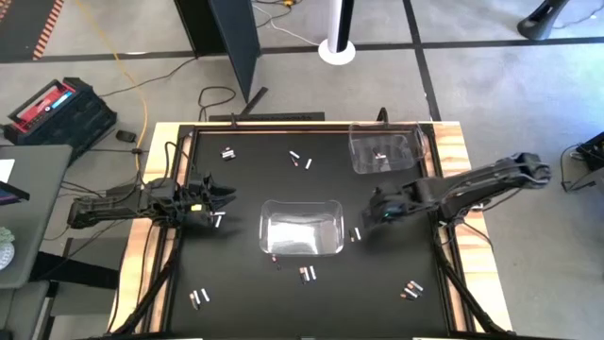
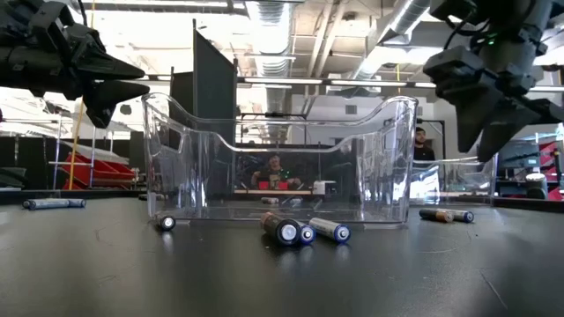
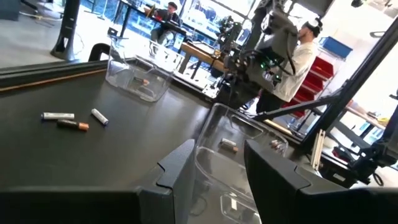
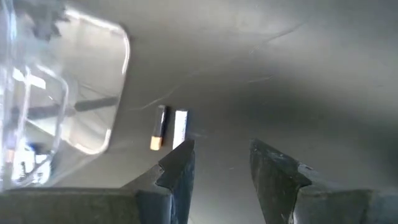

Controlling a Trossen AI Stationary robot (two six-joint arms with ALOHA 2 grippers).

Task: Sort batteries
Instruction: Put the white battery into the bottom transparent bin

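Matte black desk [image 1: 245, 293] with pale wood edges. Two clear, glossy, round-cornered plastic bins: one mid-desk [image 1: 300, 228], one at the far right [image 1: 385, 148]. Left tool [image 1: 223, 200] left of the mid bin, fingers spread, empty. Right tool [image 1: 370, 215] right of the mid bin, fingers spread, empty, hovering above a pair of batteries [image 4: 169, 128]: tiny cylinders, one dark with a copper end, one silvery-white, lying flat side by side, long axes parallel. More cells [image 1: 308, 274] lie scattered flat on the desk, pointing various ways; some lie in the far bin
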